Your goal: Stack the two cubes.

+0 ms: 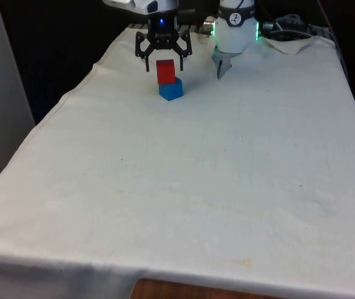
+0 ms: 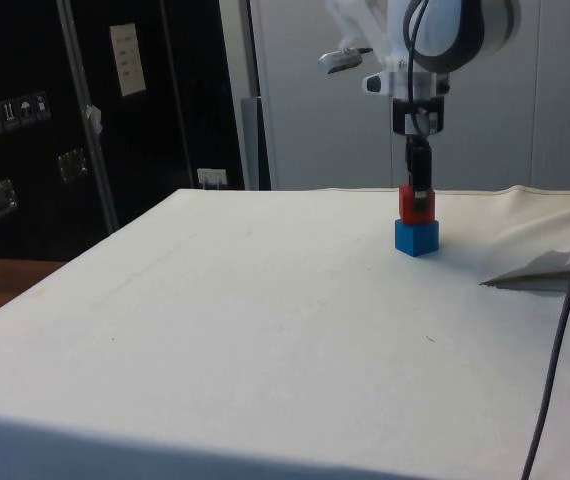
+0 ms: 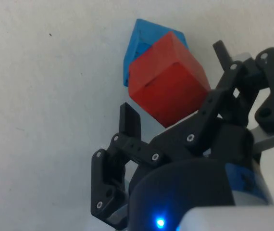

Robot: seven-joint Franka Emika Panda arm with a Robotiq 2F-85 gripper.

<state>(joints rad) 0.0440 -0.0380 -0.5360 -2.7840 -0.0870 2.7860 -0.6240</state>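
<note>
Sitting on top of the blue cube [image 1: 171,91] in the front view, the red cube [image 1: 165,71] makes a small two-block tower on the white cloth of the table [image 1: 190,187], far back and a little toward the front view's left. The gripper [image 1: 163,65] hangs straight over it with its fingers spread wide, one on either side of the red cube and clear of its faces. The red cube looks offset toward the front view's left of the blue one rather than squarely centred.

From the side view, the red cube [image 2: 416,203] rests flat on the blue cube [image 2: 417,236], and the gripper [image 2: 418,185] stands directly above, its fingers reaching down around the upper block.

In the wrist view the red cube [image 3: 168,84] lies between the open fingers [image 3: 130,122] with a visible gap on each side, and a corner of the blue cube [image 3: 139,41] pokes out from beneath it, turned at a different angle.

Both cubes look like small, rigid, light blocks with smooth flat faces, so I judge they would take a firm pinch without deforming but could slide on each other at a nudge. The best hold would be on two opposite flat sides of the red cube, near mid-height, not across its corners.
</note>
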